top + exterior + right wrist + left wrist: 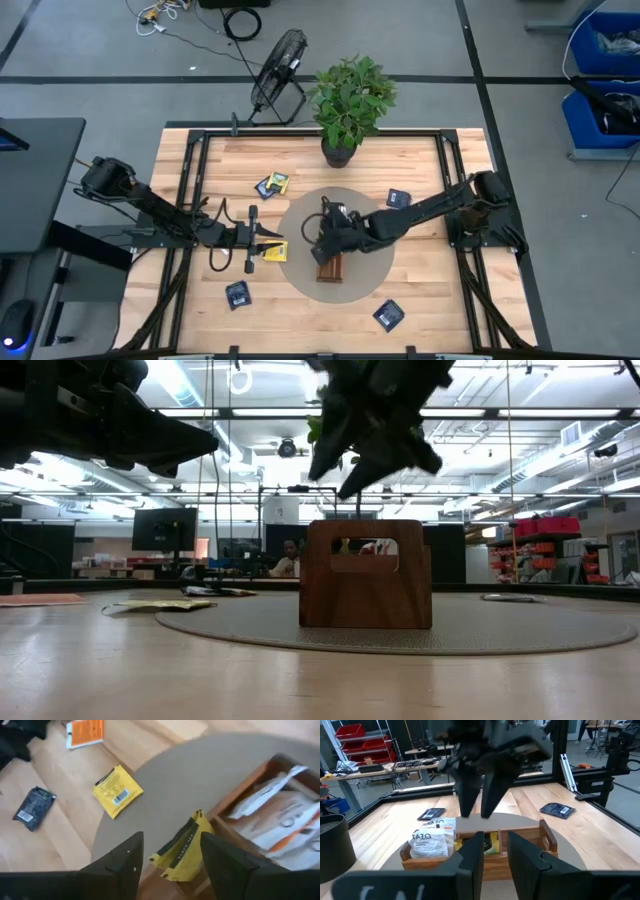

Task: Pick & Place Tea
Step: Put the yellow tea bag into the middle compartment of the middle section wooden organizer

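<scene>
The brown wooden tray (332, 266) stands on a round grey mat (300, 215) and holds several white sachets (427, 842). My right gripper (325, 232) hovers over the tray's middle, open, fingers pointing down. A yellow sachet with a dark stripe (182, 851) leans at the tray's wall below its fingers, which do not touch it. Whether it is inside the tray I cannot tell. My left gripper (275, 243) is level at the mat's left edge, fingers a narrow gap apart and empty. It is above another yellow sachet (117, 790) lying flat on the table.
Loose sachets lie on the table: dark navy ones at the right (398, 198), near right (388, 315) and near left (237, 295), and a yellow-green and navy pair at the far left (272, 184). A potted plant (342, 150) stands at the far edge.
</scene>
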Controlling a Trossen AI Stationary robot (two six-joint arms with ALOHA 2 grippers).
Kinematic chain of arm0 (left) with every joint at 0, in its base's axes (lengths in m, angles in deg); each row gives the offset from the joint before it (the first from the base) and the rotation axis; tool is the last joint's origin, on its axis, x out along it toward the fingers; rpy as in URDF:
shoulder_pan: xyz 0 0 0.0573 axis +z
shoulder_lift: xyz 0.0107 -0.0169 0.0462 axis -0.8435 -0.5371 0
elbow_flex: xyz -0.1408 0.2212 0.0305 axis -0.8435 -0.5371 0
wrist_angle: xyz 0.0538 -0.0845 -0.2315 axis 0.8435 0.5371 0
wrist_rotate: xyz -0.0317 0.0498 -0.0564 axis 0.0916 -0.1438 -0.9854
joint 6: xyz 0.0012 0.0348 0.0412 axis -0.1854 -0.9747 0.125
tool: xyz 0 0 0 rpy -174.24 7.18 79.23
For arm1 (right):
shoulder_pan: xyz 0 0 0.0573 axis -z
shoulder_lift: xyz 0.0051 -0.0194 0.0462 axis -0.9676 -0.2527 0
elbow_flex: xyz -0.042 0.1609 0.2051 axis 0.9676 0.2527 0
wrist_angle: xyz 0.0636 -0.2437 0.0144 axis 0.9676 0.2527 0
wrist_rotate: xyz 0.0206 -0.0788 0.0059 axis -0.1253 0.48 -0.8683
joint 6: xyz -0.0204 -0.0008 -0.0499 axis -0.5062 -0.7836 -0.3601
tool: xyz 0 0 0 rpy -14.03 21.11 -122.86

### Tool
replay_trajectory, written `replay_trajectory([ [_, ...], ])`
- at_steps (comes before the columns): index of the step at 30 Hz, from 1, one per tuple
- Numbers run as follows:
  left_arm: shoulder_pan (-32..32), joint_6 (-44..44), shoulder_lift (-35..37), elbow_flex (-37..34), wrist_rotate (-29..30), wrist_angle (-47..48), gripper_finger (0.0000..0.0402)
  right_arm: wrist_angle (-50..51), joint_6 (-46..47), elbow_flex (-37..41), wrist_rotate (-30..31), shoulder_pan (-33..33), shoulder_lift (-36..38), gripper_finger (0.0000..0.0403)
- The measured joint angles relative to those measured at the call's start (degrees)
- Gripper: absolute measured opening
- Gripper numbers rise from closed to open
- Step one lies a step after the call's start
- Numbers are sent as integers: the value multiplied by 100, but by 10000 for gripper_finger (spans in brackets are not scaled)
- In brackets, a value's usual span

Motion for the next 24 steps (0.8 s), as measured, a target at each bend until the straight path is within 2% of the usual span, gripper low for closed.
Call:
replay_trajectory([
  [11, 0, 40, 0, -4, 0, 10, 89, -118, -1141, 0, 2561, -1238, 162, 206],
  [15, 2, 319, 0, -6, -2, 105, 89, -345, -1257, 131, 3073, -1606, 138, 206],
  [18, 2, 357, 0, -6, -1, 111, 89, -1534, -1898, 634, 2897, -1824, 135, 206],
  [22, 7, 372, 0, -6, 0, 41, 89, -3827, -2805, 1477, 2029, -1871, 135, 204],
  [24, 11, 375, 0, -6, 0, 23, 89, -4652, -3165, 1889, 1596, -1796, 140, 203],
])
